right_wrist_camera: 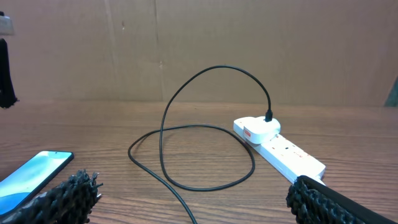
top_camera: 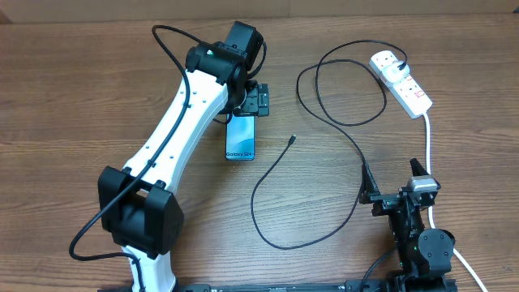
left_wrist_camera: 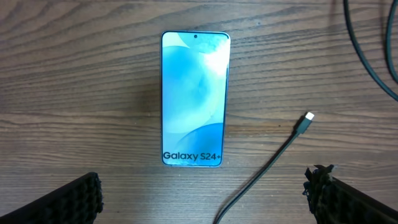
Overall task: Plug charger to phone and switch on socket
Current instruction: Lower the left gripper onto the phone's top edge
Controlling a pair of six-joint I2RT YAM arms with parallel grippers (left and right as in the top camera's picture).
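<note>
One phone (left_wrist_camera: 195,99): light blue screen, dark rim, lying flat. One black charger (left_wrist_camera: 302,124), tip free. One white socket (top_camera: 401,81). Left gripper (left_wrist_camera: 202,185) and right gripper (right_wrist_camera: 193,186): jaws apart, empty.

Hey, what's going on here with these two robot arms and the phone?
The left arm is stretched out over the phone, which lies flat, screen up, on the table. The left gripper hovers open above it, holding nothing. The charger is not plugged in: its connector tip lies loose beside the phone. Its other end sits in a white plug in the socket at the far right. The right gripper is open and empty, near the front edge.
</note>
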